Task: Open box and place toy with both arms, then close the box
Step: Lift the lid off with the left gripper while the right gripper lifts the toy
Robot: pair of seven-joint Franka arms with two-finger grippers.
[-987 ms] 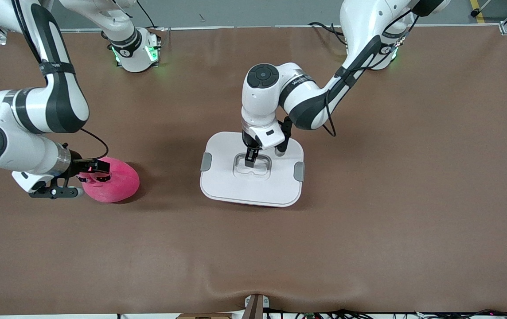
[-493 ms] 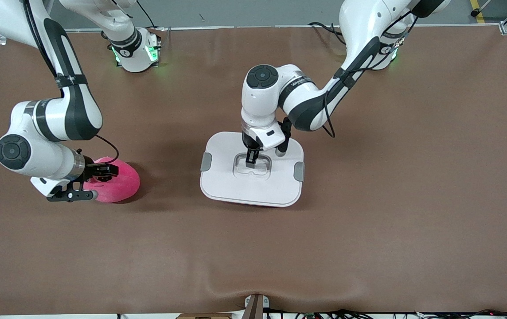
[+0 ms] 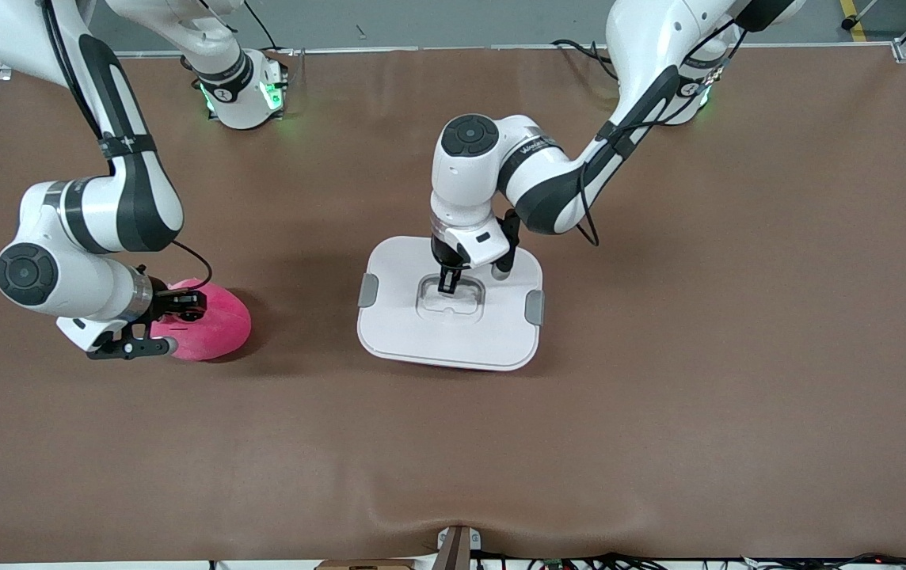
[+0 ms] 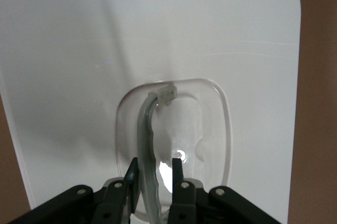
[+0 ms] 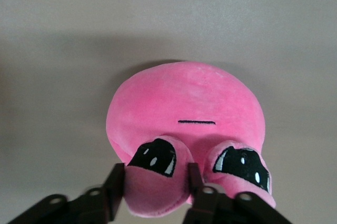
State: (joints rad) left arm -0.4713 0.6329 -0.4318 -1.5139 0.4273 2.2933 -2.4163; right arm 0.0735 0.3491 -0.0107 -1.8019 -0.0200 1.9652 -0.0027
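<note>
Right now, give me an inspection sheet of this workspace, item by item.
Surface: brown table, slight ripple at the edge nearest the front camera.
Box: lid on, grey side clips in place.
Toy: pink plush on the table toward the right arm's end.
Clutter: nothing seen.
Left gripper: in the lid's recess, fingers on either side of the clear handle.
Right gripper: fingers straddling part of the toy's face.
Cables: black leads along both arms.
Surroundings: grey floor, metal frame.
</note>
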